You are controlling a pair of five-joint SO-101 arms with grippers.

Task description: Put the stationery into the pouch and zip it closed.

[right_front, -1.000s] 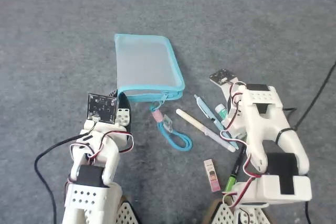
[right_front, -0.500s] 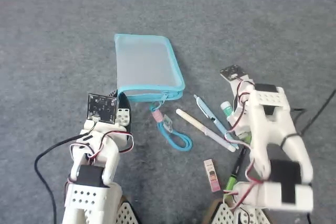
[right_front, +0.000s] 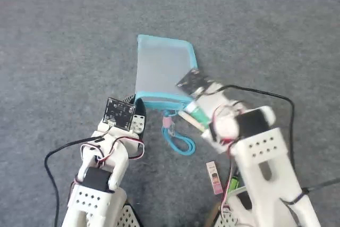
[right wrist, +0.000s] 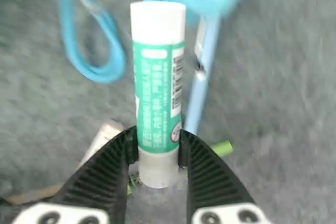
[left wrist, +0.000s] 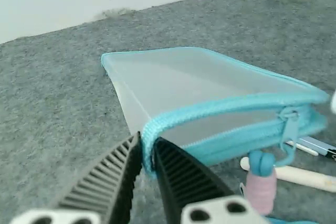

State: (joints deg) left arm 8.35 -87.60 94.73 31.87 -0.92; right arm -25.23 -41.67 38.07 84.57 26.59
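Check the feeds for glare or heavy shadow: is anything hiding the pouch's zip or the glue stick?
High view: even light, only soft shadows, no hot spot on the pouch. Left wrist view: zip slider and the left gripper's hold on the rim plainly lit. Right wrist view: glue stick in the right gripper, white end bright, no glare on its label.

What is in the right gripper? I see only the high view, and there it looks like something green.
Observer: A glue stick, green and white; the right gripper is shut on one end of it.
Operator: Does the left gripper hold the pouch?
Observer: Yes. The left gripper pinches the pouch by its blue rim at a corner.
Operator: Where does the stick point?
Observer: Its free end points toward the pouch, with the blue strap beside it.
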